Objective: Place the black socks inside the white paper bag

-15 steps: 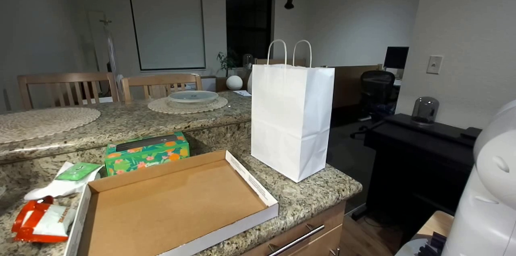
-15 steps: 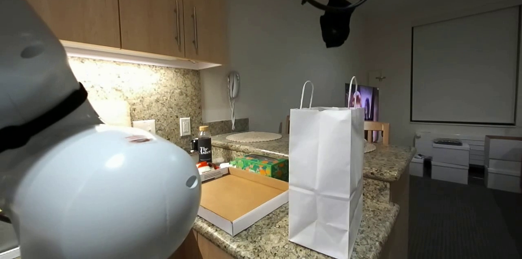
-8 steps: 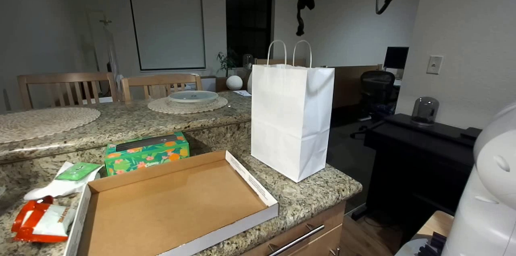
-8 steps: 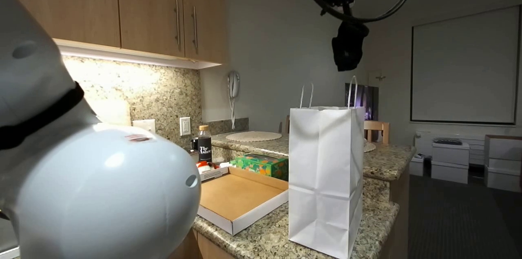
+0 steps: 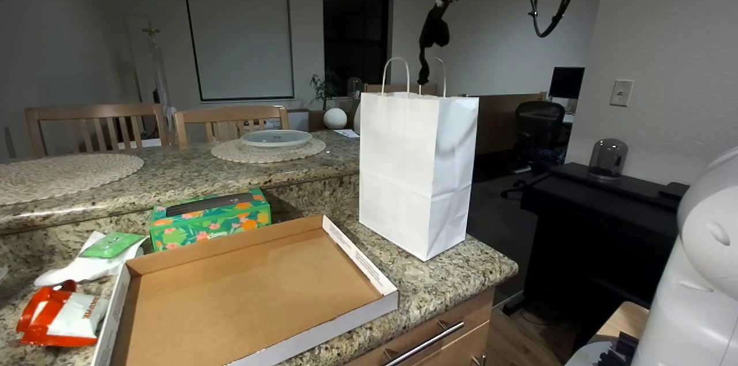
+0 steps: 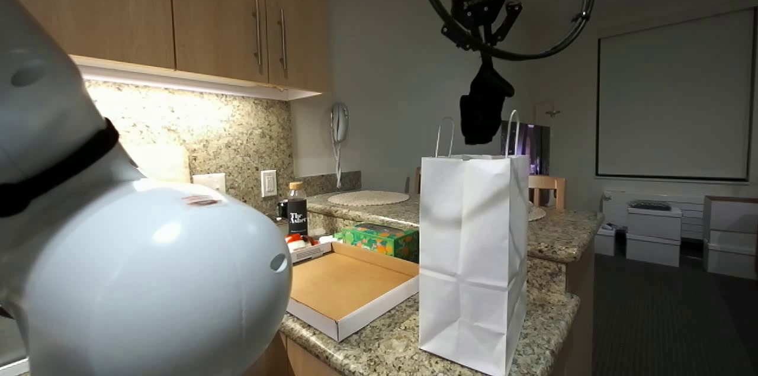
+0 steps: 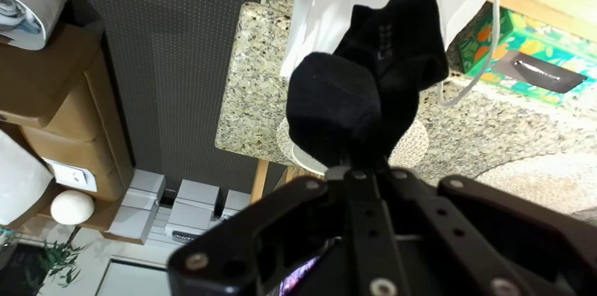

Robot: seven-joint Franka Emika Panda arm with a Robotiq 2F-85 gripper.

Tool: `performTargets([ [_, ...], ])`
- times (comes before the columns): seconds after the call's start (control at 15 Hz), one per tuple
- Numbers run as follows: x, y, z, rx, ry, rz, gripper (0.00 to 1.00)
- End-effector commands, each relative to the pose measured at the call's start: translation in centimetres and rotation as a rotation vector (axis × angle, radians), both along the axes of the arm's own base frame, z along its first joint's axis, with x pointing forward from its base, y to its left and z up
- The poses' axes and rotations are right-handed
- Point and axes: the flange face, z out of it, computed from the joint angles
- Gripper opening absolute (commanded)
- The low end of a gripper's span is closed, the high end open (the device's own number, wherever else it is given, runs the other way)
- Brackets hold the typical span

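Granite countertop [image 6: 379, 343] below, the end effector [image 6: 485, 52] pinches the black socks [image 6: 484, 106], which hang lengthwise downward.

A black band [image 6: 62, 166] crosses the rounded white arm [image 6: 160, 281]; silvery screws [image 7: 197, 261] stud the black gripper [image 7: 361, 171].

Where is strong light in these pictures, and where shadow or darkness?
In both exterior views, soft shadows cross the white paper bag; in an exterior view, bright light floods the backsplash, glare marks the robot arm; in the wrist view, the black socks look very dark.
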Motion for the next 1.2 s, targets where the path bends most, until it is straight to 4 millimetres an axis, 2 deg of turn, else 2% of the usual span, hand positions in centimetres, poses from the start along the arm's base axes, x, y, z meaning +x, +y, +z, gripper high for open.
performTargets([
  [0.0,-0.4,1.0,-0.3,-0.041,0.026,0.023,0.33],
  [0.13,-0.2,2.1,0.2,-0.033,0.028,0.034,0.46],
  [0.33,0.0,4.5,2.3,-0.008,-0.001,0.045,0.65],
  [0.47,-0.2,6.7,4.2,0.006,0.000,0.072,0.78],
  [0.6,-0.9,9.7,5.8,0.008,-0.005,0.109,0.91],
  [0.73,-1.3,14.1,5.5,-0.034,-0.008,0.153,1.00],
  [0.93,-2.2,20.9,3.1,-0.095,0.011,0.251,1.00],
  [1.13,-3.1,26.0,-0.1,-0.098,0.060,0.343,1.00],
])
